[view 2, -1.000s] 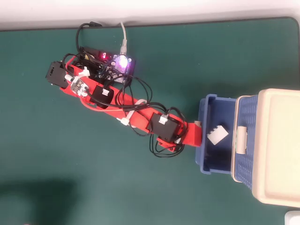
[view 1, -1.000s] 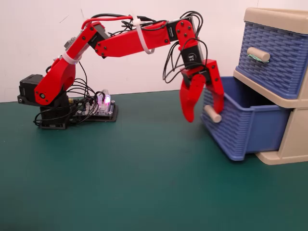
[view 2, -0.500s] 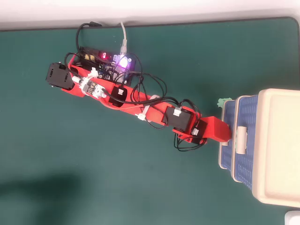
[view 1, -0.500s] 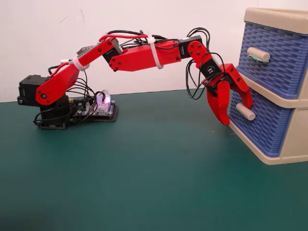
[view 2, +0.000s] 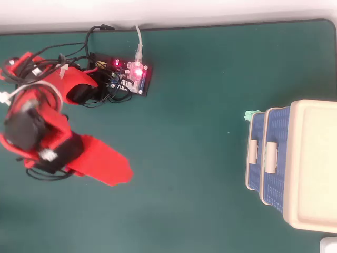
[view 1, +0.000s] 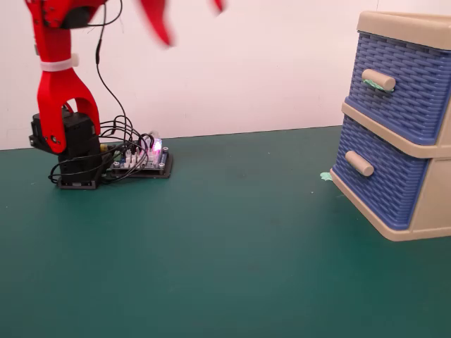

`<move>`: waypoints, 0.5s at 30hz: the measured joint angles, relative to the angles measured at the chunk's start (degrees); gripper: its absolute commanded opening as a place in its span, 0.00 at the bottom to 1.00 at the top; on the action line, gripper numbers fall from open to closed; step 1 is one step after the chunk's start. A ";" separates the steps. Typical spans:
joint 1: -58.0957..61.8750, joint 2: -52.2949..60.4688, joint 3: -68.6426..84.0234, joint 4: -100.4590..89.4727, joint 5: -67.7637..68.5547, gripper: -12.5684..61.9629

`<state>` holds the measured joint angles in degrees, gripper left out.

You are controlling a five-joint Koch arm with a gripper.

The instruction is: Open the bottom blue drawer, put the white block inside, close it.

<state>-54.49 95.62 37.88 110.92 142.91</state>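
Arm raised at frame left in overhead view; end effector (view 2: pixel 113 171) over table (view 2: pixel 189 200), jaw state unreadable. Bottom blue drawer (view 1: pixel 377 179) closed.

Controller board (view 1: pixel 141 160) (LEDs lit) on green mat (view 1: pixel 232 260).

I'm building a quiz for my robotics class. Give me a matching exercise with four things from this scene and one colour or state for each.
Things:
1. bottom blue drawer
2. top drawer's handle
3. arm
4. circuit board

Descriptions:
A. red
B. green smear
C. closed, plain beige handle
D. pink light glowing

Pairs: 1-C, 2-B, 3-A, 4-D
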 measured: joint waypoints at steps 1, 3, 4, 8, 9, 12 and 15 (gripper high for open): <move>2.55 1.76 4.39 -0.09 -3.78 0.63; 11.25 5.71 21.88 -0.35 -15.82 0.62; 14.85 6.77 25.14 -1.14 -20.39 0.62; 33.57 9.84 46.23 -8.96 -39.99 0.63; 36.65 10.37 51.68 -11.07 -43.51 0.63; 41.13 13.01 65.83 -19.34 -51.33 0.63; 41.57 16.61 80.16 -25.66 -53.17 0.63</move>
<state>-12.92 112.24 118.04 85.25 89.74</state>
